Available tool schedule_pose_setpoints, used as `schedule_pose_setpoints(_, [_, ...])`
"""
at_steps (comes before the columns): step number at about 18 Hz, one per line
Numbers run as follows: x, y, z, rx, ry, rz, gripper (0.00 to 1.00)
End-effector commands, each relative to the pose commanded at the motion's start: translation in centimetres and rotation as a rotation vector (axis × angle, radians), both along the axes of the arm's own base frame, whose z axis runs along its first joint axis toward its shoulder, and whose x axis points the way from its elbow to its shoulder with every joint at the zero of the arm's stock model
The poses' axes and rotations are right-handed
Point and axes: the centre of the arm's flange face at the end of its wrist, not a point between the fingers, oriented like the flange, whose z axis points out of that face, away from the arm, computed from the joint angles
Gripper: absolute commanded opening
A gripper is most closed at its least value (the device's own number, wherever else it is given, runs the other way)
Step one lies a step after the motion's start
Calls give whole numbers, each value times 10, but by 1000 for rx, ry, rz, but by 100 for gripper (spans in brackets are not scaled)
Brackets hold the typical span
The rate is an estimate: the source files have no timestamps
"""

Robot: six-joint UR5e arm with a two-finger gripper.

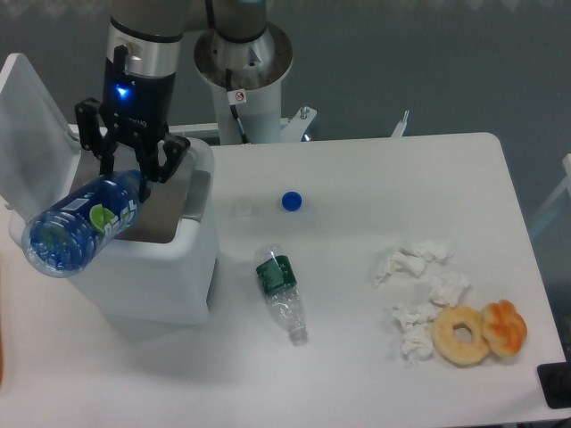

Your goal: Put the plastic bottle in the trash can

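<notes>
mostly white table (375,178) under grey wall (401,62).

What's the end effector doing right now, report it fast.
End effector: closed on the plastic bottle, held tilted over the open trash can.

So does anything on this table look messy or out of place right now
Yes. A crushed bottle lies on its side mid-table with no cap on, and a loose blue cap sits apart from it. Crumpled tissues are scattered beside two donuts lying straight on the table.
</notes>
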Motion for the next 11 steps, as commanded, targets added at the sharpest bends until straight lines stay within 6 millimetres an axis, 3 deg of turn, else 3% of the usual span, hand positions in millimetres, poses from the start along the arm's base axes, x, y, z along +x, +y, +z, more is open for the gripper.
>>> schedule_pose_setpoints(11, [-1, -1, 7, 10, 6, 1, 100])
